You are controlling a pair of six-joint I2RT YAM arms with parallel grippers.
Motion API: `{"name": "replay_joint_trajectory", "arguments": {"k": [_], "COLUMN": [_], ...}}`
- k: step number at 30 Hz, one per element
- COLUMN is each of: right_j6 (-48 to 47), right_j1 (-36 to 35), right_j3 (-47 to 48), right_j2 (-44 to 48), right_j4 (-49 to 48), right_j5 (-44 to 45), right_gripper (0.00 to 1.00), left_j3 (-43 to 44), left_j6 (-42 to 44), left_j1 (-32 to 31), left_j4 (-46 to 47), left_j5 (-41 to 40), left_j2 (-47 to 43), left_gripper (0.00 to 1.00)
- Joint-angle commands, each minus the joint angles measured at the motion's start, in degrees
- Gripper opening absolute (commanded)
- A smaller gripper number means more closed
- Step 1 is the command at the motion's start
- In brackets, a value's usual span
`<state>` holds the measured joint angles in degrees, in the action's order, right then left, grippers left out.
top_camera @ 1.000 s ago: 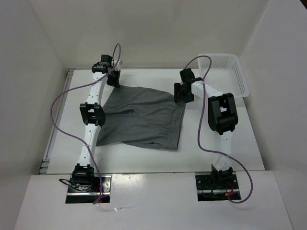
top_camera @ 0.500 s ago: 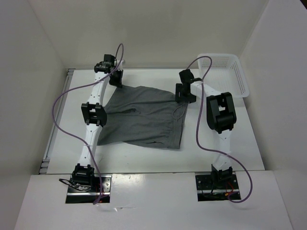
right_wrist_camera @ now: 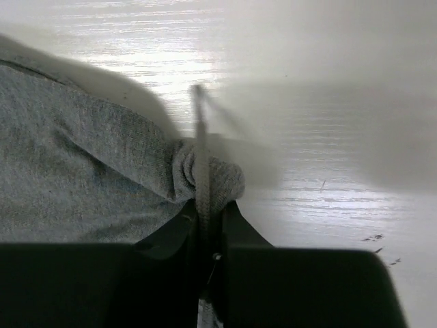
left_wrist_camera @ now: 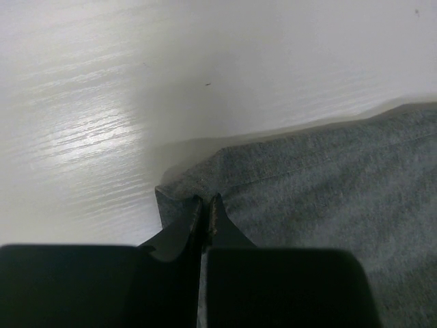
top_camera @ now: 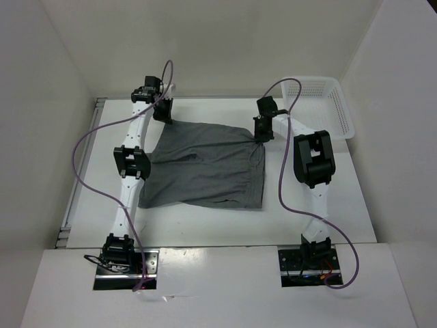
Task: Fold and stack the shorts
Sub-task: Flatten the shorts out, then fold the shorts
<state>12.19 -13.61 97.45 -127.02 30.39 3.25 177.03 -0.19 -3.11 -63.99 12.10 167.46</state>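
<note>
shorts: the shorts (top_camera: 205, 167) lie spread across the middle of the table (top_camera: 321, 225), waistband to the right and legs to the left, with both far corners in your grip.
left gripper: the left gripper (left_wrist_camera: 206, 201) is on the far-left corner, fingers pressed together with the hem pinched between them.
right gripper: the right gripper (right_wrist_camera: 208, 208) is on the far-right corner, fingers closed on a bunched wad of waistband.
drawstring: the drawstring (right_wrist_camera: 199, 137) runs straight over that wad and down between the fingers (it looks caught in the pinch, though you can't be sure from here).
basket: the white basket (top_camera: 341, 113) sits at the far right, well apart from the cloth.
step in hand: this reads as the start of the first fold; both corners are secured, the far edge is strung between your two arms, and the near edge is flat on the table.
next move: lift both corners together, just enough to clear the cloth, then carry them towards the near edge at an even pace so the far edge lands square on the near one.
watch: the right side is bunched, so expect a lump there unless you keep the edge taut.
</note>
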Motion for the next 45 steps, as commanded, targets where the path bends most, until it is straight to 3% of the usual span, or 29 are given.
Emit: {"name": "replay_joint_trajectory", "arguments": {"k": [1, 2, 13, 22, 24, 27, 28, 31, 32, 33, 35, 41, 45], "right_j6": [-0.4, -1.1, -4.8, -7.8, -8.8, -8.8, -8.8, -9.4, -9.9, -9.9, -10.5, -11.7, -11.0], "right_j1": [0.3, 0.3, 0.3, -1.2, -2.0, -4.1, -4.7, -6.3, -7.2, -7.2, -7.9, -9.1, -9.1], "right_j3": [0.6, 1.3, 1.4, -3.0, -7.6, -16.6, -20.6, -26.7, -27.8, -28.6, -30.2, -36.6, -40.9], "right_j2": [-3.5, -2.9, 8.6, 19.4, 21.6, 25.1, 27.0, 30.2, 31.9, 32.4, 33.1, 37.2, 41.9], "right_j4": [0.3, 0.3, -3.7, -8.1, -9.7, -14.6, -17.2, -21.2, -23.3, -24.1, -24.6, -24.6, -23.9], "right_j5": [-3.2, -3.2, -10.0, -16.3, -18.2, -20.3, -20.3, -19.0, -18.2, -17.7, -17.1, -17.1, -17.1], "right_gripper": [0.05, 0.0, 0.0, 0.0, 0.0, 0.0, 0.0, 0.0, 0.0, 0.0, 0.0, 0.0, 0.0], "left_j3": [2.4, 2.4, 2.4, 2.4, 2.4, -18.2, -30.4, -49.8, -62.2, -67.1, -76.0, -90.1, -96.9], "left_j6": [0.2, 0.2, 0.2, 0.2, 0.2, 0.2, 0.2, 0.2, 0.2, 0.2, 0.2, 0.2, 0.2], "left_j1": [1.7, 2.2, 6.4, 8.3, 9.9, 12.0, 12.0, 12.0, 11.3, 10.8, 10.8, 12.1, 12.1], "left_j4": [0.1, 0.6, 8.8, -5.8, -10.8, -10.2, -9.3, 0.3, 5.9, 7.7, 9.5, 9.9, 8.7], "left_j5": [1.8, 1.8, 4.1, 7.7, 9.0, 11.5, 11.5, 12.6, 12.6, 12.6, 13.6, 13.7, 8.8], "left_j2": [-6.4, -6.4, -19.4, -25.2, -25.9, -35.8, -38.7, -52.1, -58.8, -61.5, -65.6, -72.4, -75.7], "left_gripper": [0.0, 0.0, 0.0, 0.0, 0.0, 0.0, 0.0, 0.0, 0.0, 0.0, 0.0, 0.0, 0.0]}}
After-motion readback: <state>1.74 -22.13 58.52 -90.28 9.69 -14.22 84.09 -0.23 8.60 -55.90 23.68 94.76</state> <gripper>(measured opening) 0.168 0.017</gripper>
